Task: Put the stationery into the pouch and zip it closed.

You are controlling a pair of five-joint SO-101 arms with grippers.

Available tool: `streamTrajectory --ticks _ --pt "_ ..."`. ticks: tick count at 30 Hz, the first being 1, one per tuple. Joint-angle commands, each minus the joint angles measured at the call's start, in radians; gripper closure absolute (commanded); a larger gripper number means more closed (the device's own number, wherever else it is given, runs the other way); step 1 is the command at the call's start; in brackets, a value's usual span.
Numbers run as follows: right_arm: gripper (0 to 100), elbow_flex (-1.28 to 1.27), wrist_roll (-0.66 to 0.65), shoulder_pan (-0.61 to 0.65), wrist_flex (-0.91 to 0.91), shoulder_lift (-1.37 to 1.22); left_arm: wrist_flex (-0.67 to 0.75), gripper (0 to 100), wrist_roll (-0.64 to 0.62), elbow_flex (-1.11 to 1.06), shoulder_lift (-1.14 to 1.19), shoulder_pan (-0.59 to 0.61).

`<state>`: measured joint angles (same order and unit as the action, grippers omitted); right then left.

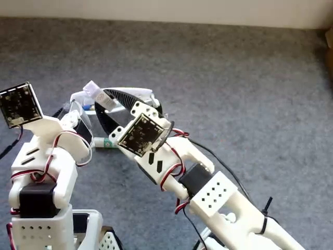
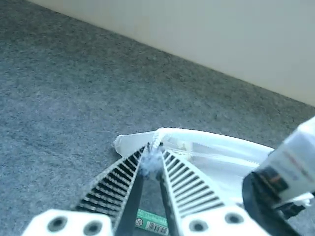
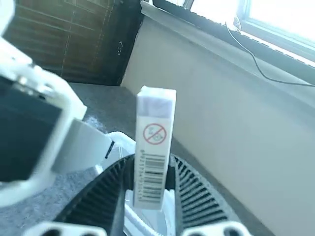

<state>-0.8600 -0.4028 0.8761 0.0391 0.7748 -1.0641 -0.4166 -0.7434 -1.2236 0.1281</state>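
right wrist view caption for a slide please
Right pincer shut on a white barcoded stationery piece, the left arm close beside it.

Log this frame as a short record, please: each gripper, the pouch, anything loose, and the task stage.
left gripper: shut on one end of the pouch, at the zip
right gripper: shut on a small box, held upright close to the pouch
pouch: white, held up off the grey carpet
loose: green-labelled item on the carpet under the left gripper; kind unclear
stage: small box not yet inside the pouch
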Motion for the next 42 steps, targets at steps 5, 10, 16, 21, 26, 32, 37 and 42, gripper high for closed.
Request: streamTrajectory --ticks 5,10,16,21,26,32,37,42 --pt "98.8 -0.008 0.009 0.007 -0.027 -0.053 0.028 99 -0.012 0.015 0.002 0.013" --pt "89.2 -0.005 0.009 0.004 -0.027 -0.108 0.025 99 -0.012 0.015 0.002 0.013" --pt "86.8 -0.005 0.009 0.004 -0.025 -0.111 0.025 99 -0.012 0.013 0.002 0.013" --pt "83.0 -0.002 0.008 -0.004 0.035 -0.111 0.025 99 -0.012 0.013 0.002 0.013" --pt "79.3 0.082 0.008 -0.021 0.177 -0.077 0.025 99 -0.012 0.015 0.002 0.013" --pt "79.3 0.176 0.008 -0.065 0.447 0.065 0.031 99 -0.012 0.018 0.002 0.056" --pt "79.3 0.185 0.008 -0.108 0.679 0.182 0.083 99 -0.012 0.016 -0.001 0.159" --pt "79.3 0.117 0.005 -0.114 0.796 0.188 0.135 99 -0.015 0.018 -0.005 0.288"
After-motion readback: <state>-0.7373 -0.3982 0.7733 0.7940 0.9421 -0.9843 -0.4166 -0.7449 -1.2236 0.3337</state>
